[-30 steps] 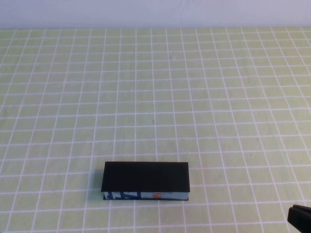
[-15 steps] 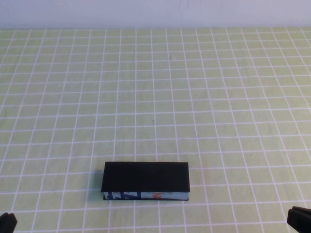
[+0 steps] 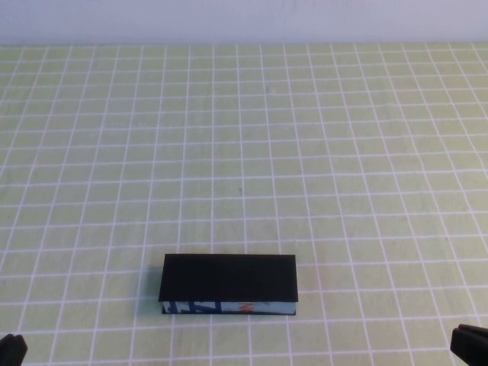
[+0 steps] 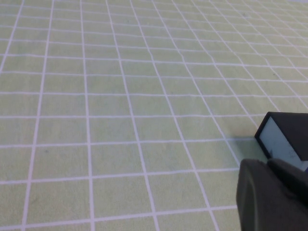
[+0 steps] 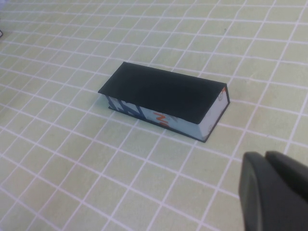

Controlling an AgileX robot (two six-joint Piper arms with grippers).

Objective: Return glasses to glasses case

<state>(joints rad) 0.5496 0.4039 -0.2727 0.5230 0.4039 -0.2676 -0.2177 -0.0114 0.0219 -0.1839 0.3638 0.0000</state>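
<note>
The glasses case (image 3: 229,284) lies shut near the table's front, a black box with a flat lid and a blue, white and orange front side. It also shows in the right wrist view (image 5: 166,98), and one end of it shows in the left wrist view (image 4: 284,137). The glasses are out of view. My left gripper (image 3: 11,350) sits at the front left corner, well left of the case, fingers pressed together (image 4: 269,192). My right gripper (image 3: 471,345) sits at the front right corner, right of the case, fingers together (image 5: 269,187). Neither holds anything.
A yellow-green cloth with a white grid (image 3: 244,152) covers the whole table. A pale wall runs along the far edge.
The left gripper's tip has come into the high view at the front left corner since a second ago. The case and the right gripper have not moved.
</note>
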